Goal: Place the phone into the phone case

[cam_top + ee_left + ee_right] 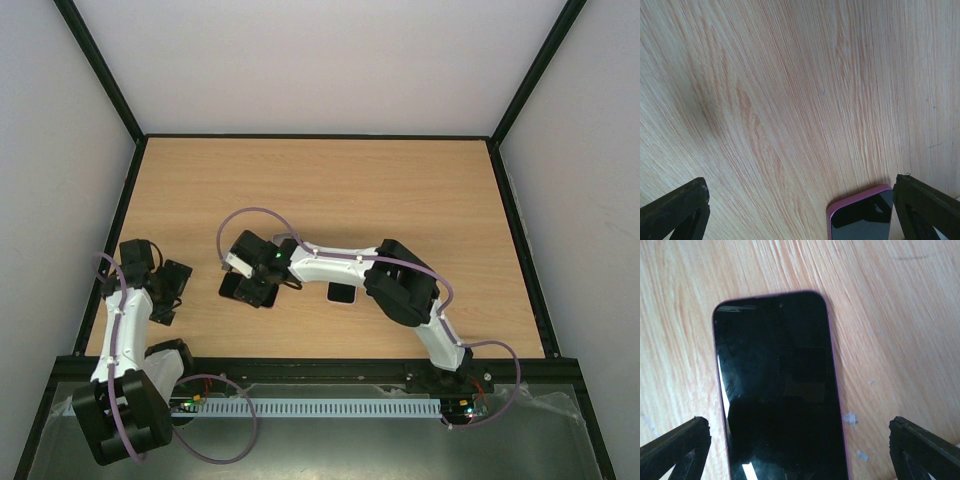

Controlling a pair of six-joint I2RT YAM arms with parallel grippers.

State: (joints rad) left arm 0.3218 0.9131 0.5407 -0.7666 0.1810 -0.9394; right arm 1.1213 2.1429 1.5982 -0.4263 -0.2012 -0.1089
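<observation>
While the wooden table (400,200) takes up the middle of the top view, the two arms only reach over its near half. The right arm (340,265) stretches leftward across the front, and the left arm (125,320) sits folded up by the left edge. The right gripper (799,427) hangs right over the phone (775,385) with its jaws spread wide – one finger on each side of it, neither touching it as far as I can see. The phone lies flat on the wood, black screen up, with a thin pink rim around it. It's left of centre, near the front edge.

The left gripper (800,182) is spread apart too, holding nothing, with one corner of the phone showing near its right finger.

Smallest bit – a dark rectangle (343,293) with a pale edge lies flat beside the right arm's forearm, apart from the phone. Can't tell if that's the case.
</observation>
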